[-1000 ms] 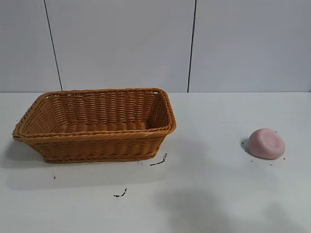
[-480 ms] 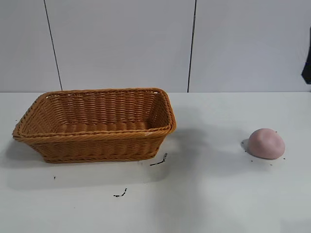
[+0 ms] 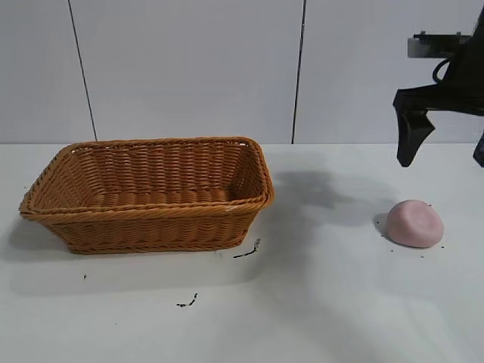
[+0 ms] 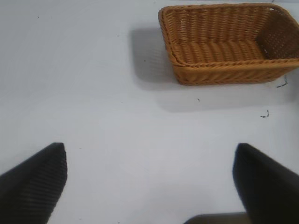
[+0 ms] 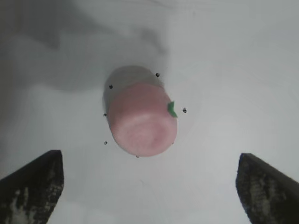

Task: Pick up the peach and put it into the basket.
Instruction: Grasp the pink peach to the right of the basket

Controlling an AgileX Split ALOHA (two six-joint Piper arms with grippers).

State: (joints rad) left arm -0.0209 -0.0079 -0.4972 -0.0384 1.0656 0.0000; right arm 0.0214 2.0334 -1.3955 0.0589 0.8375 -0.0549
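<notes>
Right end effector (image 3: 446, 155) is up in the air at the right edge of the exterior view, above the peach (image 3: 414, 224) and clear of it. Its fingers are spread wide, nothing between them; the right wrist view shows both fingertips (image 5: 32, 186) apart with the peach (image 5: 142, 119) lying between and beyond them on the counter (image 3: 325, 302).

Peach: pale pink, domed, resting on the white counter at the right side, well apart from the basket (image 3: 147, 193). A small green tab (image 5: 172, 109) shows on one side of it in the right wrist view. A few tiny dark specks lie on the counter around it.

Basket: orange-brown wicker, rectangular, upright on the left half of the counter, nothing visible inside. Two small dark scraps (image 3: 247, 251) lie on the counter just in front of it.

Left end effector (image 4: 149, 186): seen only from its own wrist camera, fingers spread wide and holding nothing, over bare counter, the basket (image 4: 226, 44) farther off.
</notes>
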